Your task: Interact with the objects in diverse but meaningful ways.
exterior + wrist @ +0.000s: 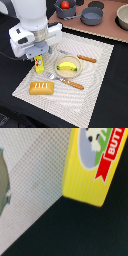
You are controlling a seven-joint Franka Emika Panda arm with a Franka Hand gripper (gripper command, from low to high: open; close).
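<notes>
Yellow packet (39, 63) is seen upright at the striped mat (95, 75) edge, under the gripper (36, 52); fingers are open. Step judged: grasping or releasing. Next move needs vertical clearance.

Yellow packet (39, 63), red print

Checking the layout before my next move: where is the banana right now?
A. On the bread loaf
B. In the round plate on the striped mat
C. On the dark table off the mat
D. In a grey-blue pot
B: the exterior view shows the banana lying inside the round plate on the striped mat, between the fork and knife.
</notes>
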